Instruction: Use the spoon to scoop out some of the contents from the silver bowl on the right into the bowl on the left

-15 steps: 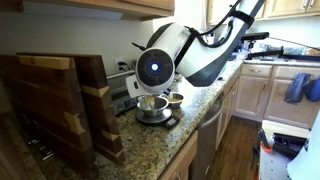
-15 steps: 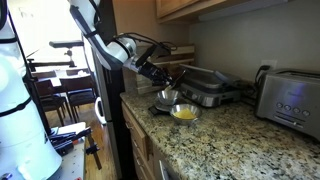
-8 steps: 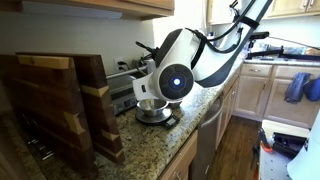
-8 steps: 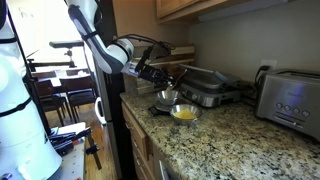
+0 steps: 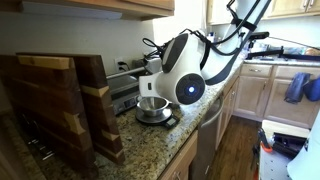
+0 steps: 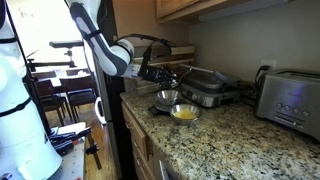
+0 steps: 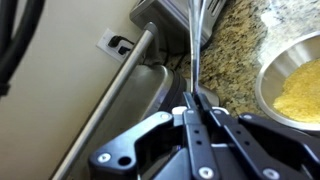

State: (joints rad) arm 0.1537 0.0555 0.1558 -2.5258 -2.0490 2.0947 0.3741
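Granite worktop (image 6: 232, 140) bears a yellow-filled silver bowl (image 6: 185, 119) beside a second bowl (image 6: 166, 101) — the claw (image 7: 197, 106) is clamped on the spoon (image 7: 197, 45) handle.

Wooden boards (image 5: 60, 100) stand upright on the granite counter (image 5: 150, 152). A toaster (image 6: 292, 100) sits near a closed grill (image 6: 208, 86), below wood cabinets (image 6: 200, 8).

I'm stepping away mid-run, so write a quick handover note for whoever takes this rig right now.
The claw is shut on the spoon handle, held above the counter, over the second silver bowl.
The bowl with yellow contents and the second silver bowl sit side by side near the grill.
Done: spoon grasped. The second bowl looks empty.
Left: scoop yellow contents, tip them into the second silver bowl.
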